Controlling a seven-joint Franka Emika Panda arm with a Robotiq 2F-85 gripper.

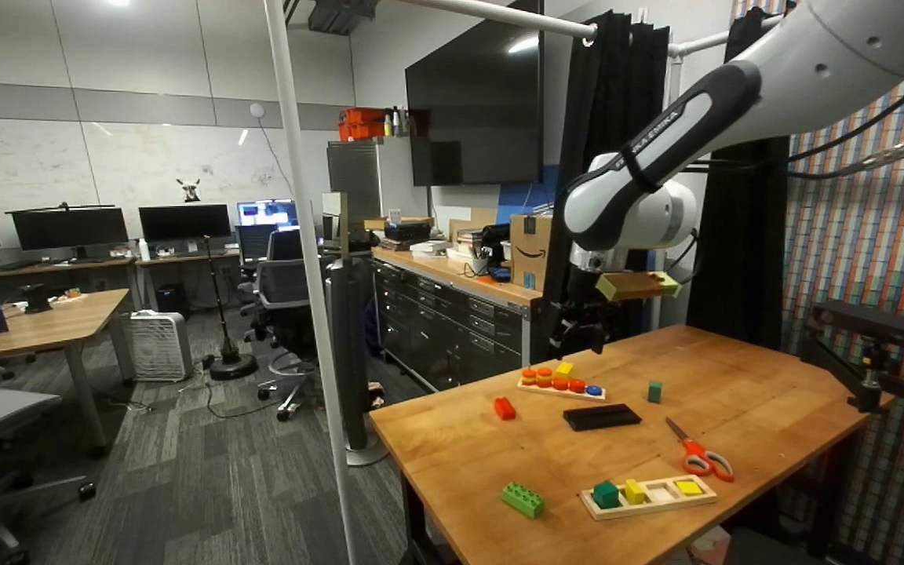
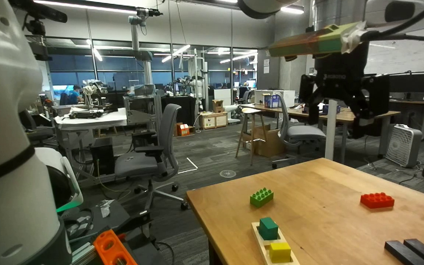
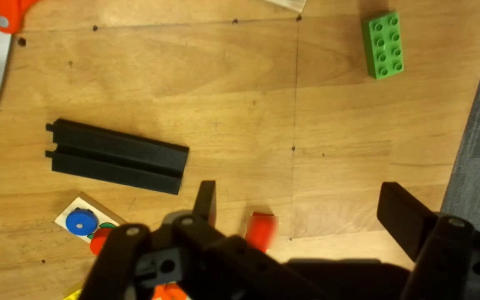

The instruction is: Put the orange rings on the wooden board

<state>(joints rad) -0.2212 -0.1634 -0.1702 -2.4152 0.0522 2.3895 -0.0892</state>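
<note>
Nearest in an exterior view, the close end of a wooden table carries a pale wood tray with compartments; a dark green block and a yellow cube stand toward one end of it, and a flat yellow piece lies at the other. Near the tray are a bright green eight-stud toy brick and a pair of scissors with orange handles. Further in lies a black grooved bar, with a red toy brick off one end and a small green block off the other. Beyond them, toward the far edge, is the wooden board: orange rings, a few looking redder, sit along it, two with yellow showing beneath, and a blue ring sits at one end. A yellow block is just beside the board; I cannot tell whether they touch. Above the table hang the black fingers of the robot arm, spread wide with nothing held; in the wrist view the red toy brick, down on the table, shows between them. Past the table, a drawer counter bears a cardboard box, a large dark screen hangs on the wall above, and farthest back monitors stand in front of a whiteboard.
</note>
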